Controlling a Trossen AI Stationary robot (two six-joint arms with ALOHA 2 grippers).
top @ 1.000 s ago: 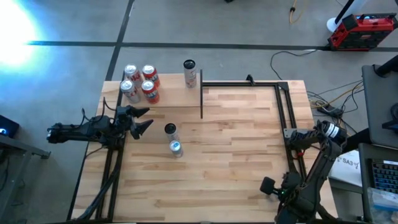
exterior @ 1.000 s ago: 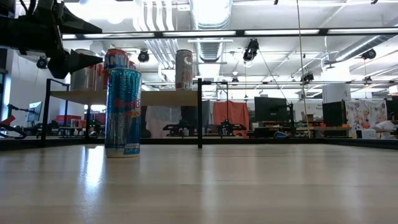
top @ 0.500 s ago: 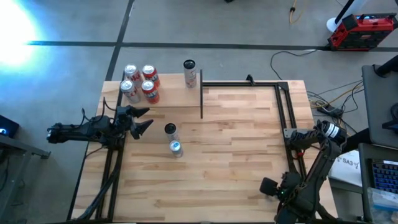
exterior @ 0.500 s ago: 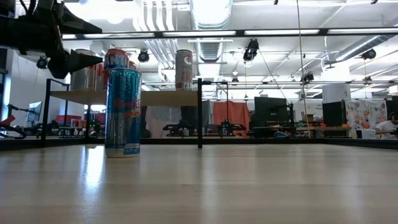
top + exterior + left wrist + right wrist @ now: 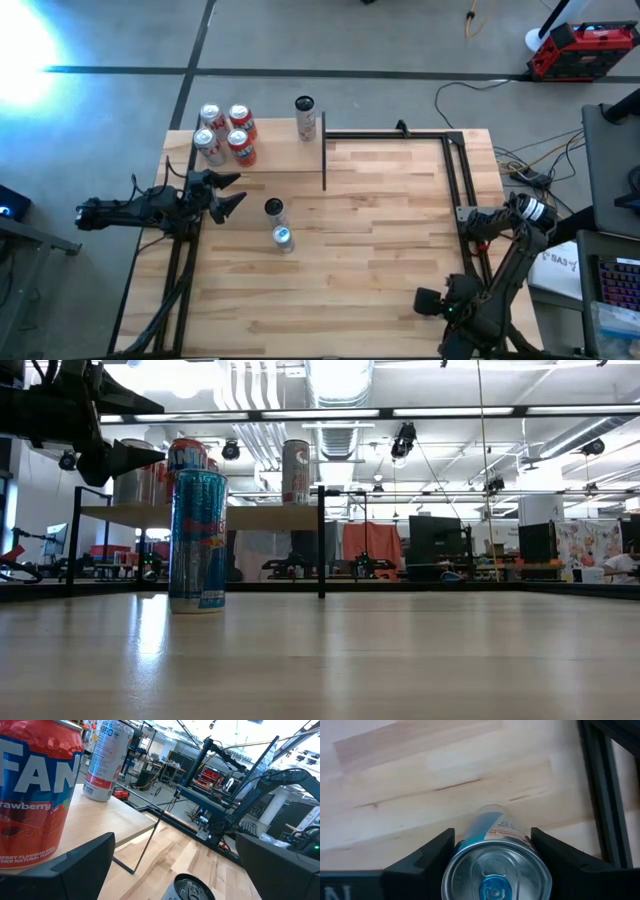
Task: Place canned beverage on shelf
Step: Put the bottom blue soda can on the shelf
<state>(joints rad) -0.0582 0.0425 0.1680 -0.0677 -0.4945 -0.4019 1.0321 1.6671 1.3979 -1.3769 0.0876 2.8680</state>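
Observation:
My right gripper (image 5: 428, 300) hangs over the table's near right corner, pointing down, shut on a slim silver-and-blue can (image 5: 492, 827). In the high view its own hand hides the can. The shelf (image 5: 270, 152), a pale board with a thin black frame, stands at the far left. It bears several red and silver cans (image 5: 226, 132) and a tall white can (image 5: 305, 118). Two more slim cans (image 5: 274, 208) (image 5: 283, 238) stand upright on the table in front of the shelf. My left gripper (image 5: 232, 192) waits open and level beside them, at shelf height. My right gripper pinches the slim can between its two fingers, on opposite sides of the wall just under the top rim (image 5: 461, 851). The fingers come from above, pointing down. The can stands upright below them; whether its bottom rests on the table I cannot tell.
A black metal frame rail (image 5: 600, 795) runs along the table's right side, close to the held can. The middle of the striped wooden tabletop (image 5: 390, 220) is bare. The shelf's black corner post (image 5: 324, 160) stands between the shelf and that bare stretch.
My right gripper's hand has turned a little about its downward line, staying over the near right corner. The left arm and the cans on the shelf and table have kept still.

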